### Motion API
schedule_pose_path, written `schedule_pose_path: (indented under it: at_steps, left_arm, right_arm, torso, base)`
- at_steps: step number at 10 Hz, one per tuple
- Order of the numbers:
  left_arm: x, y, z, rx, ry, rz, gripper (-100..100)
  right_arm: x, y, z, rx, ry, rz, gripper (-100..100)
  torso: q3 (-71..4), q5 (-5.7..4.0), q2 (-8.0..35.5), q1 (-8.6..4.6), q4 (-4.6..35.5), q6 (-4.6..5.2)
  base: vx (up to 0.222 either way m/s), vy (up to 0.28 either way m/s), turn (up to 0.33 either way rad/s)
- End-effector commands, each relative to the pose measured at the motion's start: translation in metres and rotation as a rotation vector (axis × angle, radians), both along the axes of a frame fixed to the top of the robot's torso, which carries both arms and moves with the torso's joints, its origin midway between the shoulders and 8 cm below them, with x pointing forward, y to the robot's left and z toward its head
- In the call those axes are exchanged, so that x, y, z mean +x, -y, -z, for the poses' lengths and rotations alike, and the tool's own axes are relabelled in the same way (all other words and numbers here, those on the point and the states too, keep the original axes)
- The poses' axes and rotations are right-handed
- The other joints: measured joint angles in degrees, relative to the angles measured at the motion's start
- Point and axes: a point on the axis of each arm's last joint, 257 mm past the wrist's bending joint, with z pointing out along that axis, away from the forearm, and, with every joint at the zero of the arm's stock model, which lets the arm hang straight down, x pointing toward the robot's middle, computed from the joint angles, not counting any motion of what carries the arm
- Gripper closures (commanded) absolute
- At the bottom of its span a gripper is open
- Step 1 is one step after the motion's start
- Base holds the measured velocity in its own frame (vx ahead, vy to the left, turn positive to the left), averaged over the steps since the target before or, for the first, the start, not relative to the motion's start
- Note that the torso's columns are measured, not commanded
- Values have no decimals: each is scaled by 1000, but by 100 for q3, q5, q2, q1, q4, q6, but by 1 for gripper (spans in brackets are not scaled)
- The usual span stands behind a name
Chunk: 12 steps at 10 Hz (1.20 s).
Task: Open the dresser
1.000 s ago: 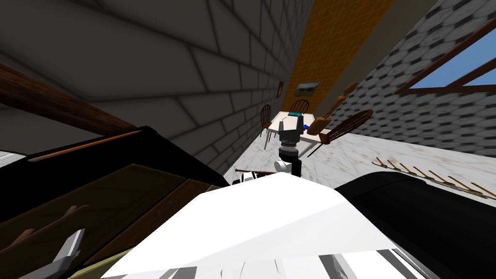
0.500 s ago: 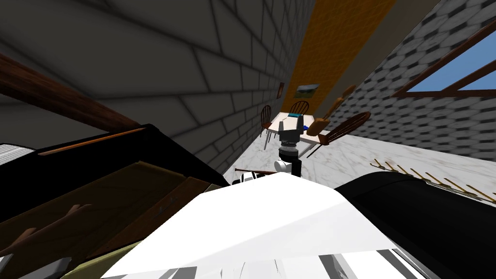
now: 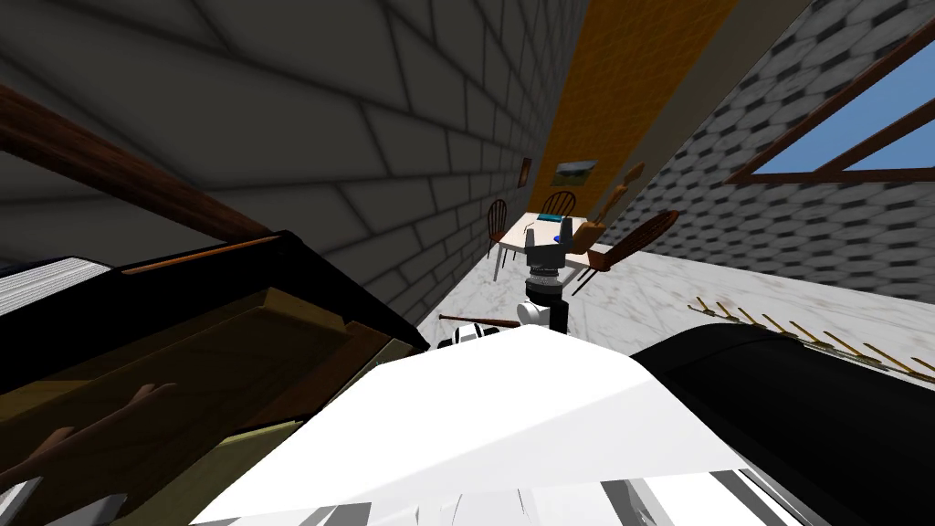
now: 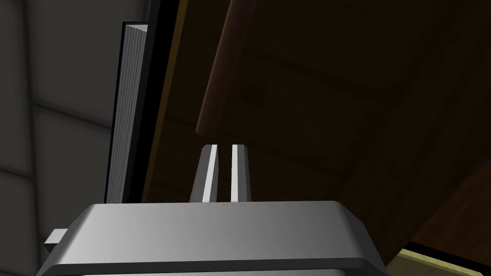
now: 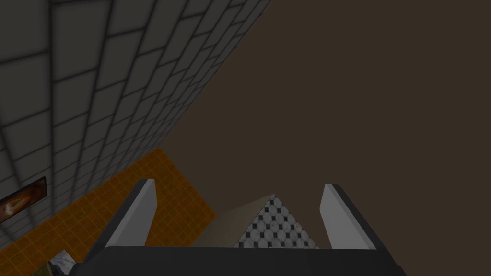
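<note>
Left claw [image 4: 225, 147] pinched closed; dresser [image 4: 311, 96] handle [image 4: 223, 67] just beyond tips.

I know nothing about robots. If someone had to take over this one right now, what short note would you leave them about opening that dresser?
Left gripper: fingers shut, nothing between them, tips just short of the end of a brown bar handle on the dresser.
Right gripper: open, empty, held out in front, away from the dresser.
Done: a wooden front seems to stand out from the dark frame, possibly partly open; how far, I cannot tell.
Left: grip the handle and pull further if needed.
</note>
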Motion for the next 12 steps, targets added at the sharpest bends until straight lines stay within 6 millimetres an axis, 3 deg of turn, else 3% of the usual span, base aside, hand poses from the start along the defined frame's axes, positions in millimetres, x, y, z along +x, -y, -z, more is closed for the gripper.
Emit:
schedule_pose_path:
  at_steps: [1,5,9,10,12]
  left_arm:
    - [-15,-9,0,-4,-25,-35,-100]
    - [0,7,-17,-28,19,-1,-100]
    - [-9,0,-20,-27,10,-34,-100]
    - [-4,3,-17,-25,13,-13,100]
    - [-6,1,-20,-26,11,-19,100]
  right_arm:
    - [0,0,0,0,0,0,0]
    - [0,0,0,0,0,0,0]
    - [0,0,0,0,0,0,0]
    - [0,0,0,0,0,0,0]
    - [0,0,0,0,0,0,0]
  torso:
    - [4,12,-2,7,-3,2]
    - [34,18,38,10,9,3]
    - [12,17,9,19,0,7]
    - [20,15,20,3,3,2]
    - [32,0,43,-17,14,3]
  base:
    - [35,-29,-4]
    - [11,-7,-2]
    - [22,30,-90]
    - [-22,-22,194]
    - [-38,-39,19]
